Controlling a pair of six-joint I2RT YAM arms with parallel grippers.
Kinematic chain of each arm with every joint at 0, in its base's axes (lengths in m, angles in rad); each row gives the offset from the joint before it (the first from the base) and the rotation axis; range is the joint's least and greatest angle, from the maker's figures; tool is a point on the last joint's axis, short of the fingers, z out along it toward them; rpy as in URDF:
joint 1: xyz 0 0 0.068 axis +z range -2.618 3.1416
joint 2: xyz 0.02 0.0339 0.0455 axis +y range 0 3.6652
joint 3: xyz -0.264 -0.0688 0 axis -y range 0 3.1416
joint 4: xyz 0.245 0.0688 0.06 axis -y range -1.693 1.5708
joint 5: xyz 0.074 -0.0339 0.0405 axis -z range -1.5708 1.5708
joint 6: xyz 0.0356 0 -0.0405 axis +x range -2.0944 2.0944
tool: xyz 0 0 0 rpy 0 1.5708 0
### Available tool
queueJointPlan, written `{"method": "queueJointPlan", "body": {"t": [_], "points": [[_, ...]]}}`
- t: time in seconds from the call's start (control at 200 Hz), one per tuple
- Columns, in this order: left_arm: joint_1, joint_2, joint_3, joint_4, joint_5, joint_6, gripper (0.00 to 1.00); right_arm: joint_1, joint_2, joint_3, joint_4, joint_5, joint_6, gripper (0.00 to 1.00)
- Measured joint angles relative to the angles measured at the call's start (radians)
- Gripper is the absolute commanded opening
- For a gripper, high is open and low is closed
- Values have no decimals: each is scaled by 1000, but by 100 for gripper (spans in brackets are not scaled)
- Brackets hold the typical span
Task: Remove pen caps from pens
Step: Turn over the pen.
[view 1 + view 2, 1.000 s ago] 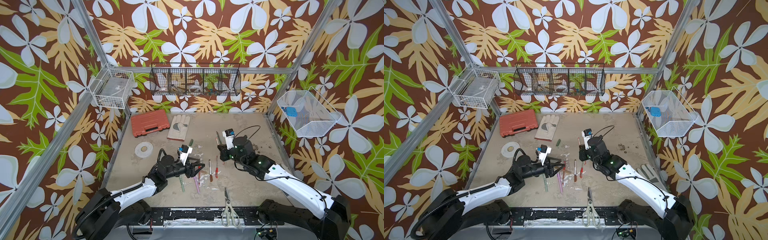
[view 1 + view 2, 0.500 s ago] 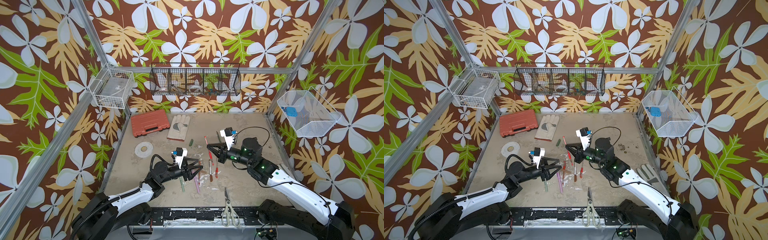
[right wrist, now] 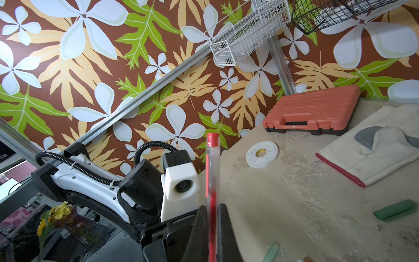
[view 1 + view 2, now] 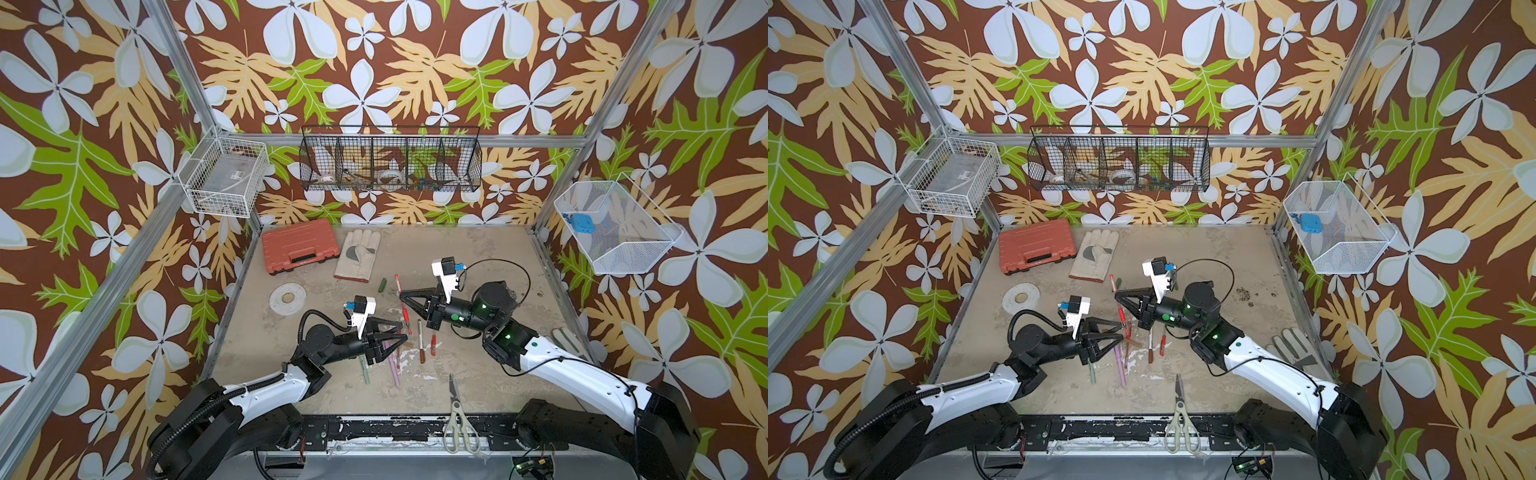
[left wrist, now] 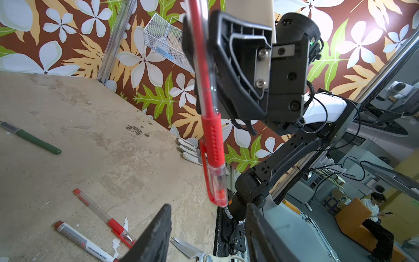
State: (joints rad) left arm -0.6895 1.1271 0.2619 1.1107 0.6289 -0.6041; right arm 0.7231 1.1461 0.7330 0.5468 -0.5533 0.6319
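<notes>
Pen caps mostly still on: red pen [image 5: 209,127] pinched in tight-closed right gripper [image 3: 212,212], its cap [image 5: 215,172] still fitted just ahead of half-parted, empty left gripper [image 5: 208,211]; capped pens [image 5: 103,215] lie below both, with what looks like one loose green cap [image 3: 395,213] near the right gripper.

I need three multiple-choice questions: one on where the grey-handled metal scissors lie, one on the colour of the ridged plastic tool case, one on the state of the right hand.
1. Where on the sandy table do the grey-handled metal scissors lie? A) near edge B) far edge C) middle
2. What colour is the ridged plastic tool case? A) blue B) orange-red C) green
3. How is the right hand? A) open, empty B) shut on a red-and-clear pen C) shut on nothing
Answers: A, they lie at the front edge; B, its lid is orange-red; B, the pen's barrel is clamped in it.
</notes>
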Motion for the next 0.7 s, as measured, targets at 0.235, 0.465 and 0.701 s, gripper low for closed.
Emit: {"method": "queueJointPlan", "body": {"t": [0.235, 0.465, 0.701], "points": [[0, 0, 2, 1, 12, 0, 46, 17, 30, -14, 69, 12, 26, 2], [0, -1, 7, 0, 11, 0, 37, 49, 60, -17, 102, 31, 45, 2], [0, -10, 9, -12, 6, 5, 28, 50, 57, -23, 126, 39, 48, 2]]}}
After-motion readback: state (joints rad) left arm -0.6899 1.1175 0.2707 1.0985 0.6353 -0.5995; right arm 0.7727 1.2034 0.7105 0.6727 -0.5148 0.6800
